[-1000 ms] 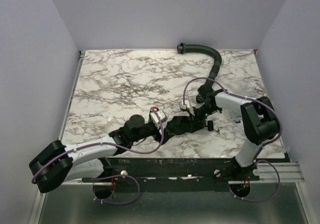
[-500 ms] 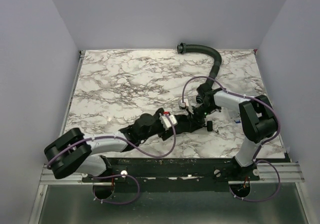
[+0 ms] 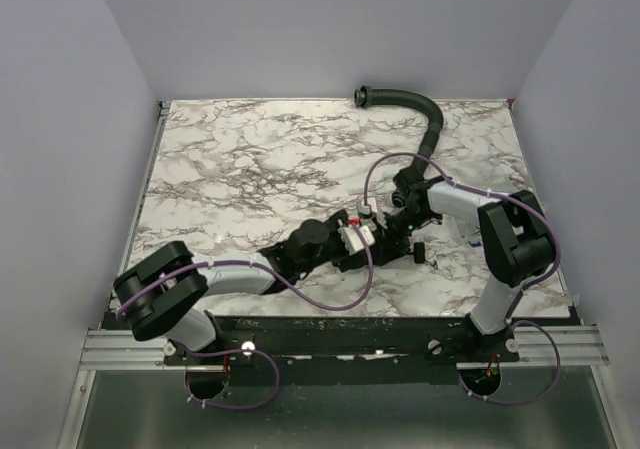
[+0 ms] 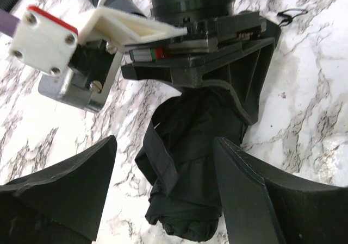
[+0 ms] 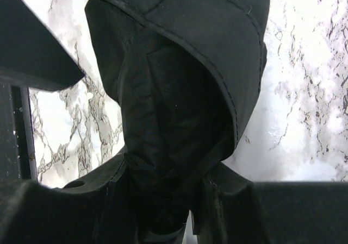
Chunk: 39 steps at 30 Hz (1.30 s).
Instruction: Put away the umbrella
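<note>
Top view: even, diffuse light from above, bright on the marble surface (image 3: 250,169); soft, short shadows under my arms (image 3: 235,269). Left wrist view: crisp on the umbrella (image 4: 185,168), folds readable in the black fabric; my left hand (image 4: 164,146) soft-edged near the lens. Right wrist view: dim, umbrella fabric murky and slightly blurred; marble at right washed out almost white.

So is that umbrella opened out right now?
No, the umbrella is folded up into a short black bundle, with no canopy spread.
</note>
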Each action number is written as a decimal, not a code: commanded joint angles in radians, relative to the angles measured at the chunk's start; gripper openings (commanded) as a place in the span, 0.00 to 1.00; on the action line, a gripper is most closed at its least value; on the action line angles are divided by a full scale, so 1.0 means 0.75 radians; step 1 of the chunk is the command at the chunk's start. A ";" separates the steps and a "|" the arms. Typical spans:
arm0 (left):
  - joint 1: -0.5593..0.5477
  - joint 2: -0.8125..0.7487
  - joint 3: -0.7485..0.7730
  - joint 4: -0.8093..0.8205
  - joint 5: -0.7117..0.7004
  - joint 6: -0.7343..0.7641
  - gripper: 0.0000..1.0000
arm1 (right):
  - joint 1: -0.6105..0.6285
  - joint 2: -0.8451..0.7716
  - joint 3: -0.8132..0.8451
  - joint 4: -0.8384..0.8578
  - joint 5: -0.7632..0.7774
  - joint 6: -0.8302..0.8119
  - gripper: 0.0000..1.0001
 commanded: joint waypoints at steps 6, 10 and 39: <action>-0.006 -0.018 -0.019 -0.070 -0.118 0.045 0.32 | 0.036 0.119 -0.076 0.056 0.228 0.010 0.04; -0.006 0.008 0.008 -0.104 -0.149 0.055 0.27 | 0.037 0.116 -0.077 0.058 0.229 0.011 0.04; 0.144 -0.276 -0.214 0.112 0.325 -0.357 0.21 | 0.040 0.112 -0.081 0.058 0.233 0.008 0.04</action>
